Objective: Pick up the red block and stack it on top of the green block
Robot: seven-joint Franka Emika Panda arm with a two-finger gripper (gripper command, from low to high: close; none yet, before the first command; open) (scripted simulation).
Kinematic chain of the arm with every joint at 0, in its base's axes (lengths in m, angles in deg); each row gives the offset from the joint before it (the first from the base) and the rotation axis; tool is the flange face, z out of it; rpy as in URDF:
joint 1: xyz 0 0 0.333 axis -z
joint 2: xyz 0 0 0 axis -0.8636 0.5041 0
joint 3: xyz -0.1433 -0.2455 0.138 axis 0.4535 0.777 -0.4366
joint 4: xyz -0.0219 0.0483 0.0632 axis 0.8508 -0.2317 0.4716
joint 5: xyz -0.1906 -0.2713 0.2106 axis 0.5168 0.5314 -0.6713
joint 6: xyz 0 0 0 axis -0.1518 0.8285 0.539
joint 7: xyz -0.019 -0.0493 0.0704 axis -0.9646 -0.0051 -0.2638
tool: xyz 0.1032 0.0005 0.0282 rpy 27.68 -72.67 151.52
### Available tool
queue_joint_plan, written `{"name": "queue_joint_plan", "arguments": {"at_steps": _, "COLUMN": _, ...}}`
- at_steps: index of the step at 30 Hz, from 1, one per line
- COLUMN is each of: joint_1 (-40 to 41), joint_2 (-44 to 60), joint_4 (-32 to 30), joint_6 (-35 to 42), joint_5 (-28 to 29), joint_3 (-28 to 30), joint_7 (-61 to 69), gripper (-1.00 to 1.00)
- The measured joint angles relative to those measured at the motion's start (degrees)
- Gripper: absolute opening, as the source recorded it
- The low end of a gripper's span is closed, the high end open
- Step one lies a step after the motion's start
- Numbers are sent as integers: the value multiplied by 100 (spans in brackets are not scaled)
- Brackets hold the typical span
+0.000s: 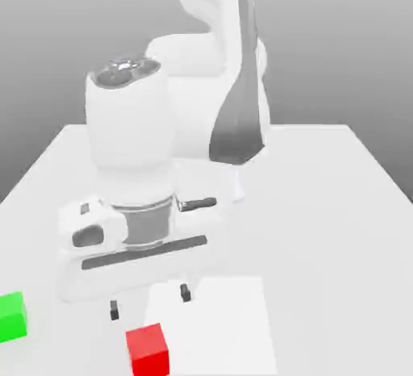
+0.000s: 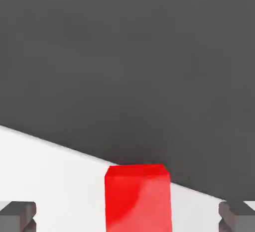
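fingers [image 2: 18, 217] open; red block [image 2: 138, 198] between them (hand view); not touching

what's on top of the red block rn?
Nothing rests on the top face of the red block; it is bare in the exterior view. Its underside is hidden by the block itself, so what lies directly beneath can't be seen.

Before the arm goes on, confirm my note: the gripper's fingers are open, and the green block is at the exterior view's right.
The exterior view shows the green block at its left, not its right; the gripper's fingers are open.
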Motion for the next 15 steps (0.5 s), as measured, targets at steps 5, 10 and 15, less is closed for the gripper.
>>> {"name": "queue_joint_plan", "arguments": {"at_steps": 5, "joint_1": 243, "joint_2": 817, "joint_4": 118, "joint_6": -635, "joint_5": -326, "joint_3": -298, "joint_7": 283, "gripper": -100}}
{"name": "queue_joint_plan", "arguments": {"at_steps": 10, "joint_1": 281, "joint_2": 915, "joint_4": 134, "joint_6": -706, "joint_5": -366, "joint_3": -345, "joint_7": 313, "gripper": -100}}
{"name": "queue_joint_plan", "arguments": {"at_steps": 15, "joint_1": 104, "joint_2": 161, "joint_4": 2, "joint_6": -98, "joint_5": 26, "joint_3": -90, "joint_7": 27, "gripper": -100}}
